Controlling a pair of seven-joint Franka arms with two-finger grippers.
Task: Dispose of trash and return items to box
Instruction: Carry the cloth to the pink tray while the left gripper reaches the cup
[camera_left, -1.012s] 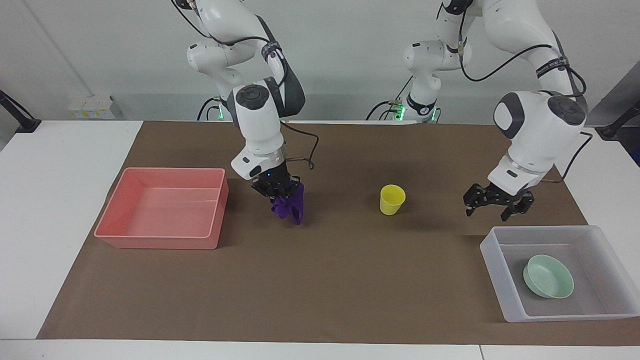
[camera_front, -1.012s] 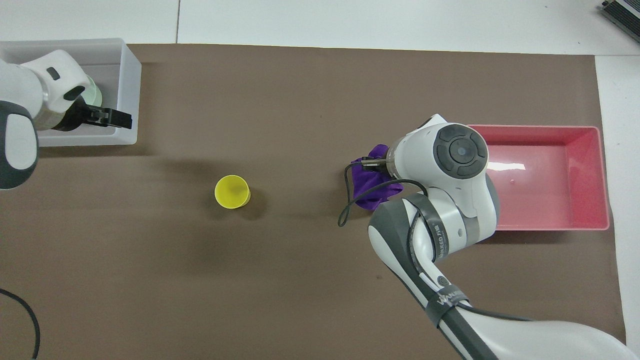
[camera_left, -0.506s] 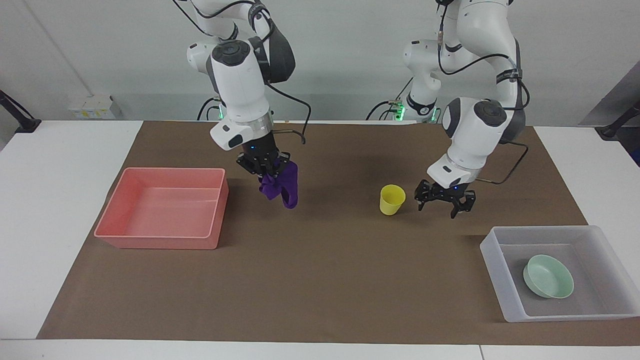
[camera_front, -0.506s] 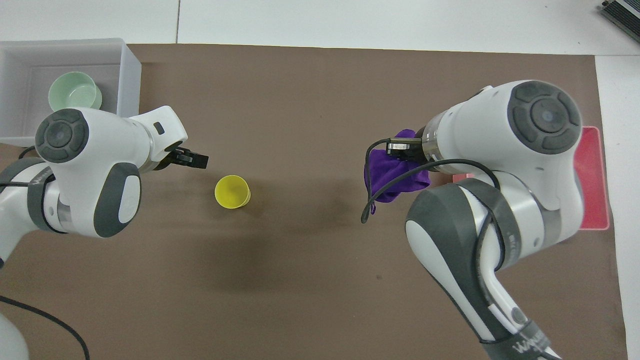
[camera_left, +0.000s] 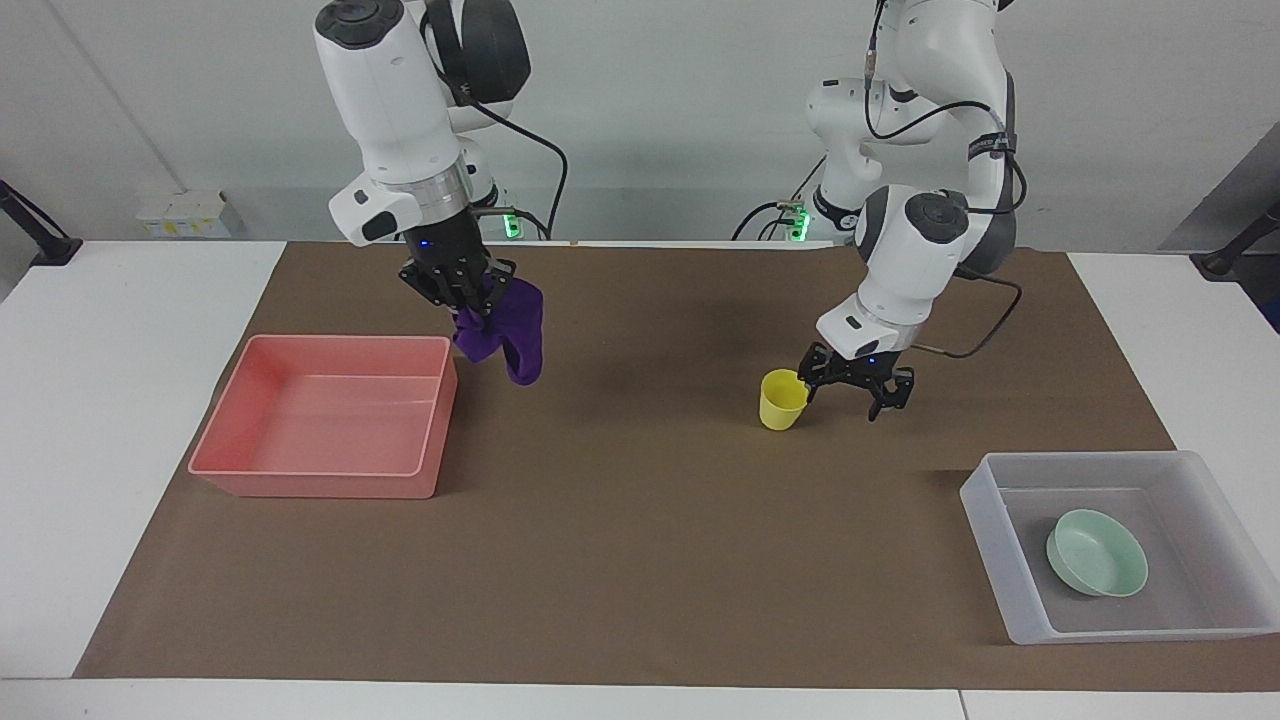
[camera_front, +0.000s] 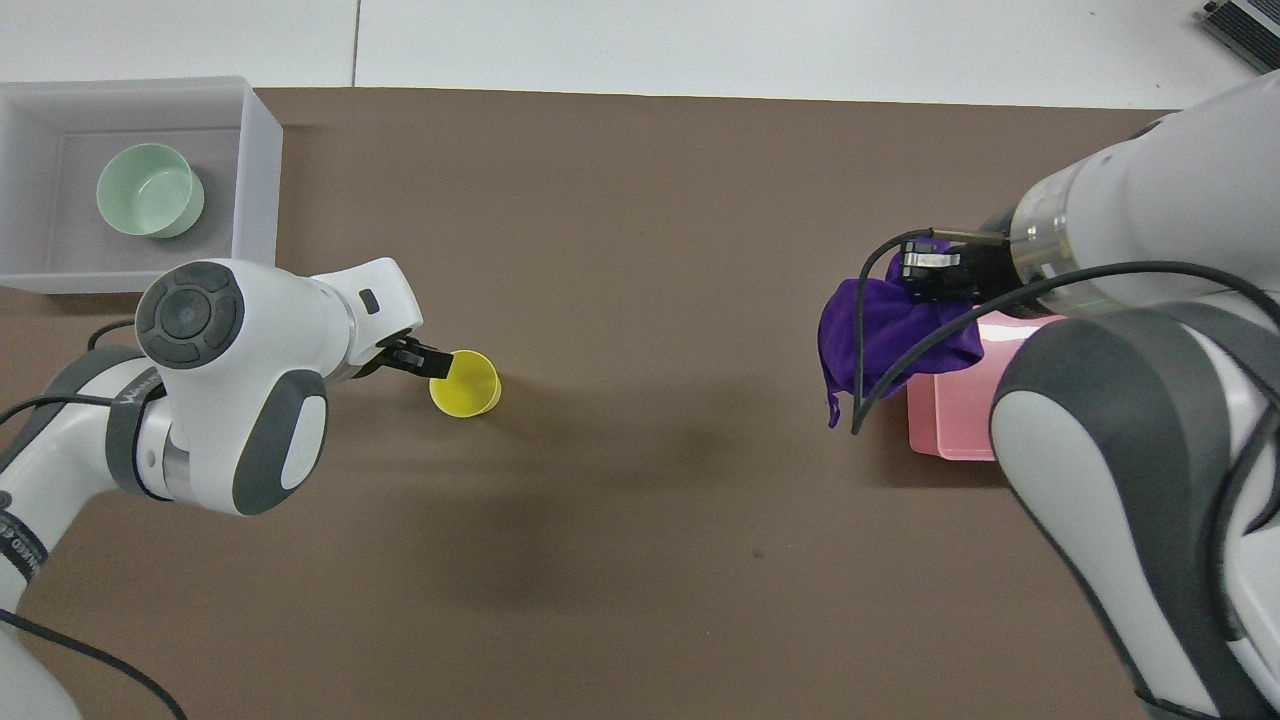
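Two grippers are working over the table (camera_left: 640, 560): the right gripper (camera_left: 462, 292) is hanging just beside the pink bin (camera_left: 325, 478), clamping the dangling purple cloth (camera_left: 505, 330), while the left gripper (camera_left: 852, 385) is spreading its fingers wide at the yellow cup (camera_left: 783, 399), one fingertip at its rim. Toward the left arm's end, the mint-green bowl (camera_left: 1097, 553) is sitting in the translucent box (camera_left: 985, 520).

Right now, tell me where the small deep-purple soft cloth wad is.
The small deep-purple soft cloth wad hangs in the air, held by the right gripper, beside the corner of the pink rectangular plastic bin at the right arm's end of the table.
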